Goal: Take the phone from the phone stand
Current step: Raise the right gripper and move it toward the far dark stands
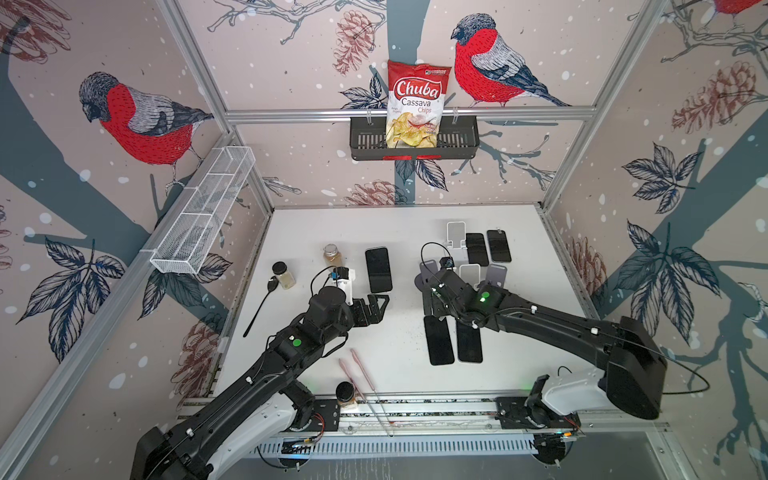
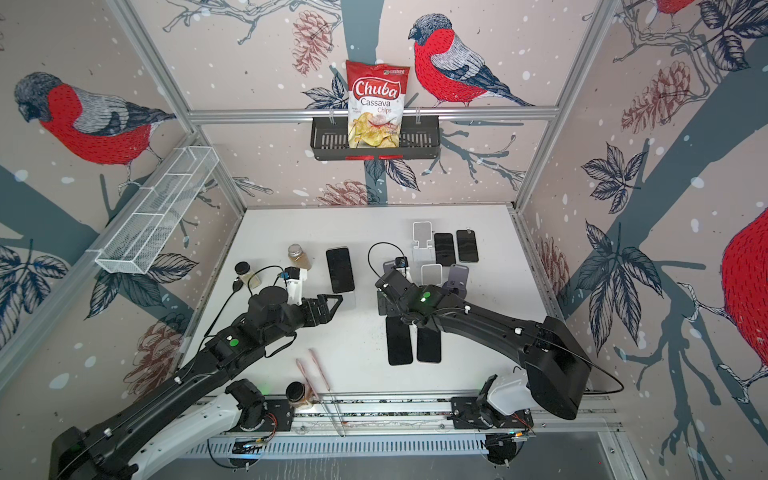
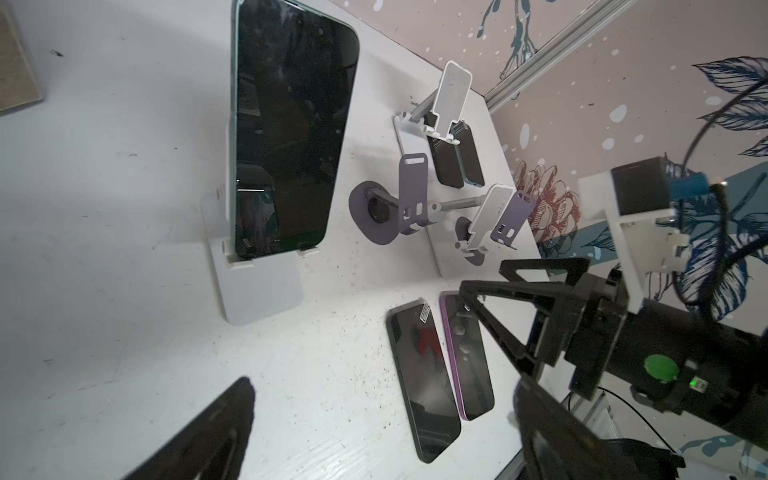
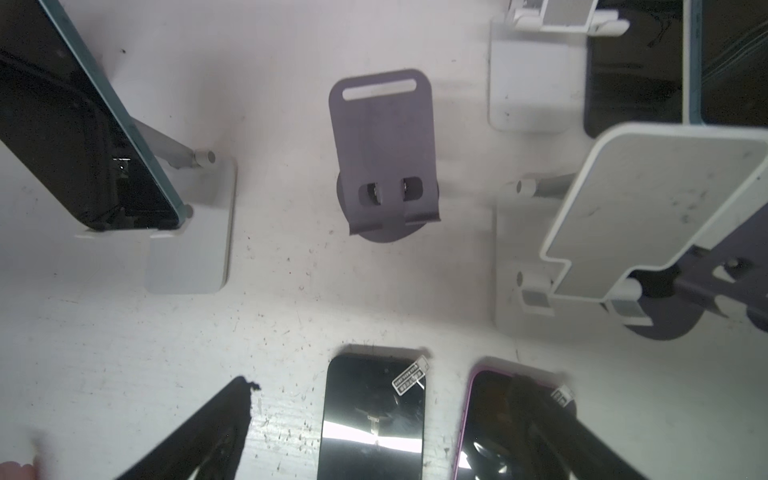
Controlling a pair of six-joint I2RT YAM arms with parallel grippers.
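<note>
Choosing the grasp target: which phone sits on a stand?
The teal-edged phone, propped on the white stand; the other four lie flat.

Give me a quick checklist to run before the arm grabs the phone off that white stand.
1. Dark-screened phone seated in white plastic stand: ok.
2. Left pincer open: ok.
3. Left pincer around the phone: not ok, it is short of it and holds nothing.
4. Right pincer clear of that stand: ok, open and apart from it.
5. Stand fixed to the white table: cannot tell.
</note>
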